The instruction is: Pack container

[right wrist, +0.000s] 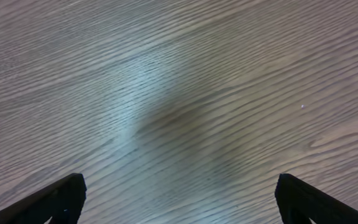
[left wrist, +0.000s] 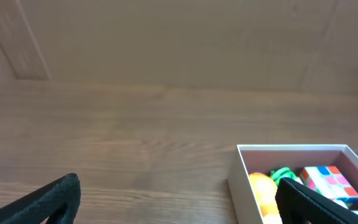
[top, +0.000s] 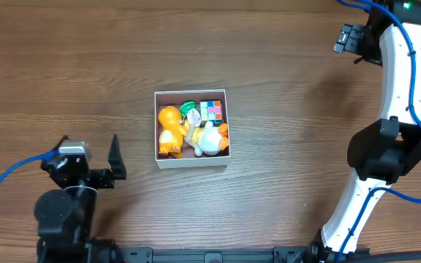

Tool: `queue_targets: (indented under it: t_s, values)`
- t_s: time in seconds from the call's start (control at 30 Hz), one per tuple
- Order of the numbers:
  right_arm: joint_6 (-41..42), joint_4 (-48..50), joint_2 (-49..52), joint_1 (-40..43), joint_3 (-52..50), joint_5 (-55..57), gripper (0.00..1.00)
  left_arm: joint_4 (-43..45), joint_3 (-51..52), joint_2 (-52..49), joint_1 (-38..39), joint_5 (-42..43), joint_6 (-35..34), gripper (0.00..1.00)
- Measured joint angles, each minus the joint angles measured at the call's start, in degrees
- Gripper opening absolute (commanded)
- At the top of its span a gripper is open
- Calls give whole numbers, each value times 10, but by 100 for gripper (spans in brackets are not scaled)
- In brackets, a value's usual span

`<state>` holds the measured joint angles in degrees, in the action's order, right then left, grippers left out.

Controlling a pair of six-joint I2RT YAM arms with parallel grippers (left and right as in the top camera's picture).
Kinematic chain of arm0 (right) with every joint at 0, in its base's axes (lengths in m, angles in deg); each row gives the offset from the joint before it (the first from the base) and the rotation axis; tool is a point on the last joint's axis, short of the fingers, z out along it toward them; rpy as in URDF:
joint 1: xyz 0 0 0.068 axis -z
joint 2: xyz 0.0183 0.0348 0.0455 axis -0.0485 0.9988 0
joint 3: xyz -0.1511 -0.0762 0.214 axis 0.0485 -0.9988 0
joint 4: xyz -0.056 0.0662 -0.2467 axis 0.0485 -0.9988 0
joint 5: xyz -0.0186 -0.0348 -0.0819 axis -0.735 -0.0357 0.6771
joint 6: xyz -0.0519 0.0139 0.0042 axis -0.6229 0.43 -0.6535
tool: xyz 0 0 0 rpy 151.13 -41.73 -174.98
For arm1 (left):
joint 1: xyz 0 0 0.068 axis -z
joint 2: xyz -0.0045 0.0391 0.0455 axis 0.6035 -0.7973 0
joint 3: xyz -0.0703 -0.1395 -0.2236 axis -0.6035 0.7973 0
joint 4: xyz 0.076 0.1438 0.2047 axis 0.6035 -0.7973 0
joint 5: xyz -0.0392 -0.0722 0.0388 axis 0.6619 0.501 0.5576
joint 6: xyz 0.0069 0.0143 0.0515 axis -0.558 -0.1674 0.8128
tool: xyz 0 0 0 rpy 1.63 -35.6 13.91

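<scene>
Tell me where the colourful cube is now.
In the overhead view, the colourful cube sits inside the container, in its far right corner, beside the green toy.

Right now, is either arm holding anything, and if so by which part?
Nothing is held. The left jaws stand open and empty, apart from the container; the right jaws stand open and empty over the table.

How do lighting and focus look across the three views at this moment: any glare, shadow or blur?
Overhead: even light, sharp but for the motion-blurred left arm; the container is crisp, with only faint shadows. Left wrist: soft overall, but the left pincer dark and fairly sharp at the bottom corners. Right wrist: a pale sheen runs down the table beside a dim shadow patch; the wood grain is sharp.
</scene>
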<state>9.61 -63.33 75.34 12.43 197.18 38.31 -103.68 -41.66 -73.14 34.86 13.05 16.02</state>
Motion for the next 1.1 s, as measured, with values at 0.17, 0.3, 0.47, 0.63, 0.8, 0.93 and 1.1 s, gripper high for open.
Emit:
queue_targets:
  t_s: [0.17, 0.3, 0.47, 0.63, 0.8, 0.93, 1.1]
  values:
    - [0, 0, 0, 0, 0, 0, 100, 10, 71, 40, 12, -10, -24, 100]
    - [0, 0, 0, 0, 0, 0, 100, 10, 102, 115, 12, -12, -30, 100]
    - [0, 0, 0, 0, 0, 0, 100, 15, 154, 143, 12, -12, -30, 100]
    - [0, 0, 0, 0, 0, 0, 100, 21, 182, 143, 12, -12, -25, 100]
    - [0, 0, 0, 0, 0, 0, 100, 23, 183, 143, 12, -12, -12, 100]
    - [0, 0, 0, 0, 0, 0, 100, 23, 183, 143, 12, -12, -12, 100]
    - [0, 0, 0, 0, 0, 0, 100, 23, 183, 143, 12, -12, -10, 100]
